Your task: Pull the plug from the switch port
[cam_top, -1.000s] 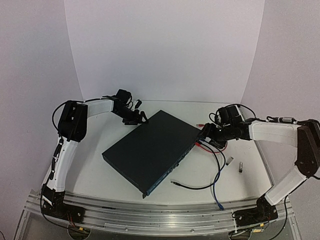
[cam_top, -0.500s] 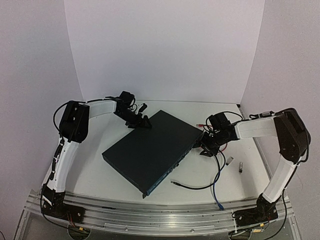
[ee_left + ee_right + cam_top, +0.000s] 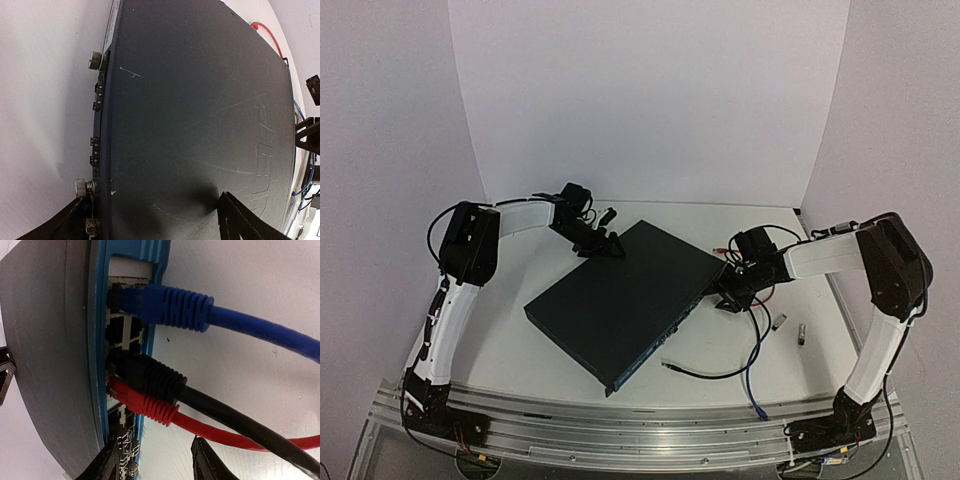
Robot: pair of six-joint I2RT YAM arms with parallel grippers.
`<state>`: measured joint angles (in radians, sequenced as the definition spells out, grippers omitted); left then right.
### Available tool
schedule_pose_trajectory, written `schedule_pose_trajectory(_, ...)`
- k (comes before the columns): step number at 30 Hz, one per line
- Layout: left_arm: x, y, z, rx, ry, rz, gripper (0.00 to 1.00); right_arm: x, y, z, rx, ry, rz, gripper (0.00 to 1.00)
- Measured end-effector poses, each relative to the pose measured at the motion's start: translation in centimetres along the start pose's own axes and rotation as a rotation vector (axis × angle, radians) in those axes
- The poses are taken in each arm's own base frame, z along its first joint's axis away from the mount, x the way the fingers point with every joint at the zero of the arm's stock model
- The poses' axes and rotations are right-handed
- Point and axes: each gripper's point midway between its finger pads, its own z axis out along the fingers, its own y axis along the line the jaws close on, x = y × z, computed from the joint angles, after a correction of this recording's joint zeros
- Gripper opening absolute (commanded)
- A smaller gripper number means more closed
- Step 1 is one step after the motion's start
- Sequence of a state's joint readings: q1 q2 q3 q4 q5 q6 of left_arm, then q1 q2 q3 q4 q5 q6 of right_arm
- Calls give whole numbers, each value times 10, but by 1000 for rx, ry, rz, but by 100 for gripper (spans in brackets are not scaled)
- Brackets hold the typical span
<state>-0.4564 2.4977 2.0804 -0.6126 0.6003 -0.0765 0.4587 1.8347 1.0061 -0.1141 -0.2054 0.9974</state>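
Observation:
The switch (image 3: 620,298) is a flat dark box lying diagonally mid-table, its blue-edged port face (image 3: 147,340) turned to the right. A blue plug (image 3: 167,305), a black plug (image 3: 150,375) and a red plug (image 3: 145,402) sit in its sockets. My right gripper (image 3: 728,292) is open right at that face; in the right wrist view its fingers (image 3: 207,462) stand apart just below the red plug, holding nothing. My left gripper (image 3: 603,243) is open at the switch's far corner, one finger (image 3: 72,222) beside the rear edge and the other over the top panel (image 3: 200,100).
A loose black cable ends in a plug (image 3: 668,366) near the switch's front right. The blue cable (image 3: 752,385) runs down to the table's front edge. Two small metal connectors (image 3: 780,321) (image 3: 802,334) lie at the right. White walls close the back and sides.
My right gripper has moved left and down to the port face, and the right arm's elbow has swung up. My left gripper has shifted slightly right onto the switch's far corner.

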Motion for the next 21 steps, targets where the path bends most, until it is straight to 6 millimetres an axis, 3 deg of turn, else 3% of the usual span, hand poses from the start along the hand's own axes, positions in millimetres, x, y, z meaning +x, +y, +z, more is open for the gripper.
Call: schedule_pose_trajectory(21, 0, 0, 0, -2, 0, -9, 84, -1, 0, 1, 0, -6, -33, 39)
